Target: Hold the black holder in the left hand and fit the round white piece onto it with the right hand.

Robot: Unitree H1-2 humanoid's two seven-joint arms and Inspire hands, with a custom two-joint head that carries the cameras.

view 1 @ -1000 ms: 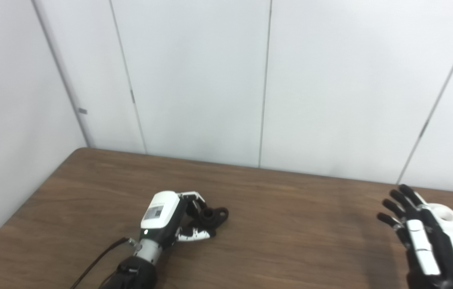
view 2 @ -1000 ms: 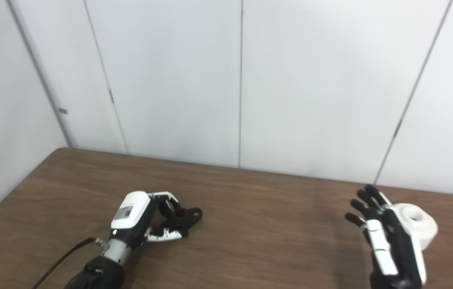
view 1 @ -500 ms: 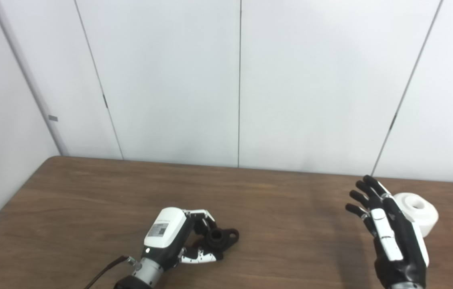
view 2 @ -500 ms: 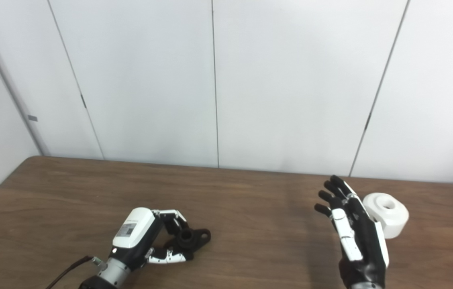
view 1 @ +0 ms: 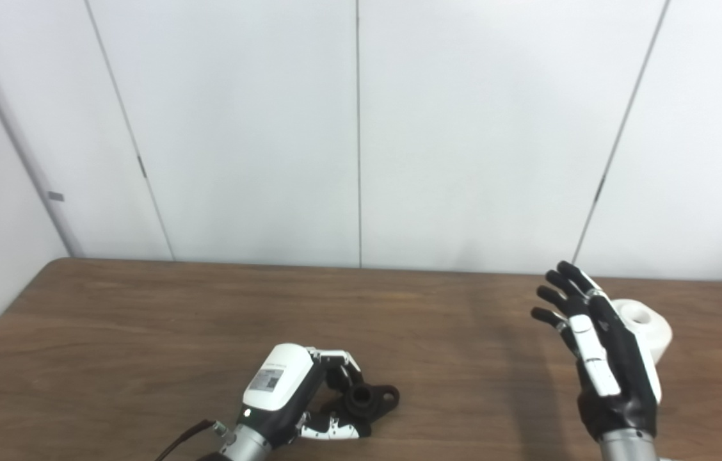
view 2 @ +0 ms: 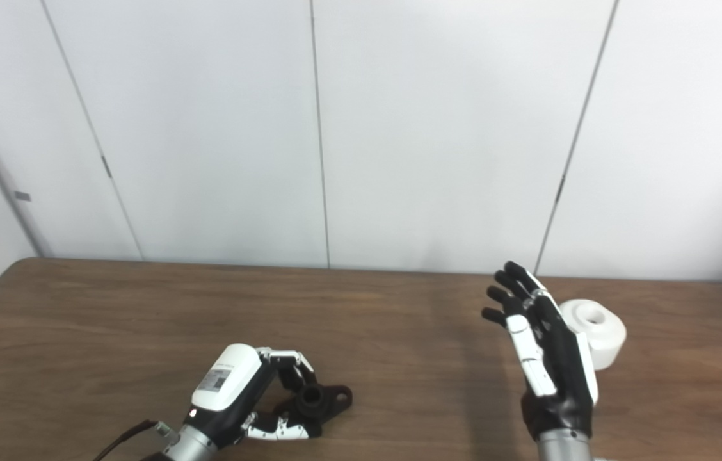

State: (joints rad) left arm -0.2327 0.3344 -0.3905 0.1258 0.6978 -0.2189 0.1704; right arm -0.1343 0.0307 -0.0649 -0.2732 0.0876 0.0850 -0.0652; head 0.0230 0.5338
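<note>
Left hand (view 1: 290, 397) fingers curl around black holder (view 1: 364, 402) on desk (view 1: 143, 333). Right hand (view 1: 604, 358) fingers spread, empty, beside round white piece (view 2: 598, 330); a careless reach could knock it away.

No legible text anywhere in view

A small grey printed label sits on the white back of the left hand (view 1: 281, 387), at about seven o'clock on the table (view 1: 143, 320), but its marks are too small to read
</note>
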